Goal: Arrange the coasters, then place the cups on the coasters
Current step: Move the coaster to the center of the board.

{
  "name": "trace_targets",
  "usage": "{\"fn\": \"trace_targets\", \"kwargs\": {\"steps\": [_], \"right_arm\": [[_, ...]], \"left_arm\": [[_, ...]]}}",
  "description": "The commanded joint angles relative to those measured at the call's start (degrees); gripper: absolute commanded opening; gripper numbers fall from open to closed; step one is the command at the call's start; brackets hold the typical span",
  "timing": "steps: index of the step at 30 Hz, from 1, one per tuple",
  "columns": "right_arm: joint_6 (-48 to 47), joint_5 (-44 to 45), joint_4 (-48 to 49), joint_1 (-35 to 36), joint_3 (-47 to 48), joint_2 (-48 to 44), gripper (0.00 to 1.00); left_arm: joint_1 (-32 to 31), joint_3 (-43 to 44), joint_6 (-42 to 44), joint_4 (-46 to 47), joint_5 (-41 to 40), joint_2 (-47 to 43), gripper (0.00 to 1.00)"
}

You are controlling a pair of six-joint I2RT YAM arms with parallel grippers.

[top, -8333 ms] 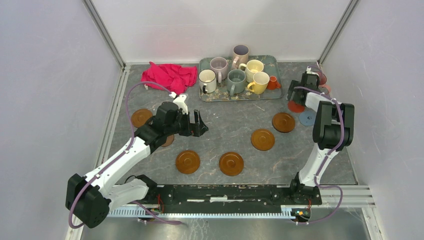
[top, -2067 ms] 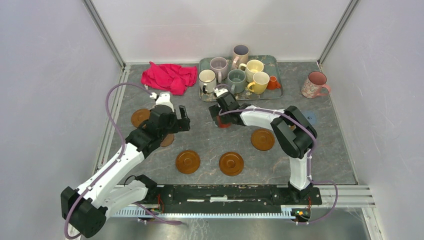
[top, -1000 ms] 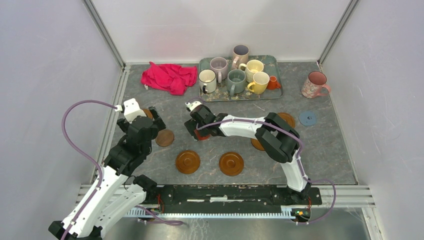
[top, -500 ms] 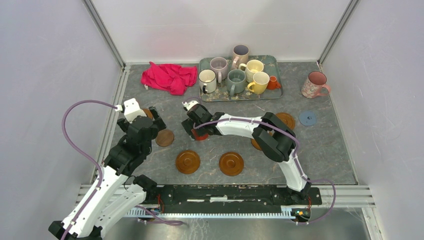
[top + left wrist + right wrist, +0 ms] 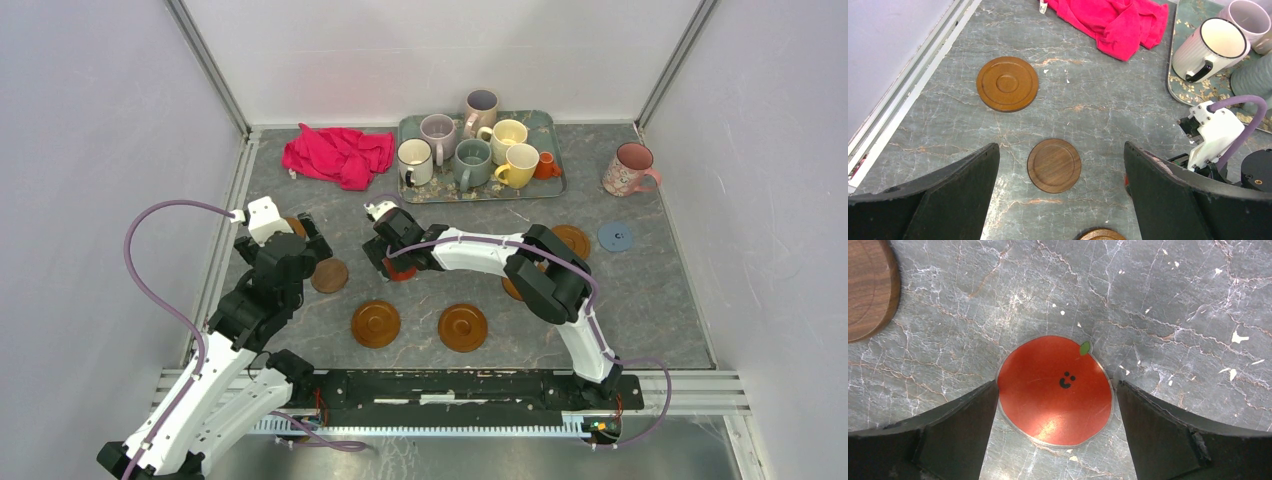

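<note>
Looking down from above, 2 white-and-black arms reach over a grey marbled table (image 5: 640, 300). The left gripper (image 5: 308, 240) hangs wide open and empty near the left edge, just beside a dark brown round wooden coaster (image 5: 329, 276). The right gripper (image 5: 388, 260), also spread wide and holding nothing, sits low at mid-table over a flat red round coaster (image 5: 401, 271). 2 glossy amber ringed coasters (image 5: 375, 323) lie near the arm bases, and a small blue round coaster (image 5: 615, 236) lies at right. A rectangular teal tray (image 5: 485, 197) at the back holds 6 ceramic mugs (image 5: 472, 163) and a tiny orange cup (image 5: 546, 166). A pink floral mug (image 5: 629, 168) stands on the table to its right, a crumpled red cloth (image 5: 340, 155) to its left.

Left wrist view: the black fingers (image 5: 948, 195) stand far apart. The dark brown coaster shows on the table between them, with another amber coaster (image 5: 1007, 83) beyond it.

Right wrist view: the fingers (image 5: 1168, 430) flank the red coaster, which lies flat and bears a smiley face and green leaf. Whether they touch its edge cannot be told.
</note>
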Motion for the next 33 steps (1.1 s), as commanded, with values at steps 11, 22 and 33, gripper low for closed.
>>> {"fn": "trace_targets", "kwargs": {"steps": [11,22,33], "right_arm": [[-0.7,-3.9,-3.5,0.4,1.4,-1.1,0.98],[-1.1,-4.5,-5.0,-0.8,2.4,-4.4,0.98],[-1.7,-4.1,-6.1,-3.3,1.8,-10.0,0.98]], "left_arm": [[0.4,-0.5,-0.9,2.8,0.0,-0.2,1.00],[0.4,-0.6,-0.9,3.1,0.8,-0.5,1.00],[0.4,0.0,-0.5,3.7,2.9,-1.5,1.00]]}}
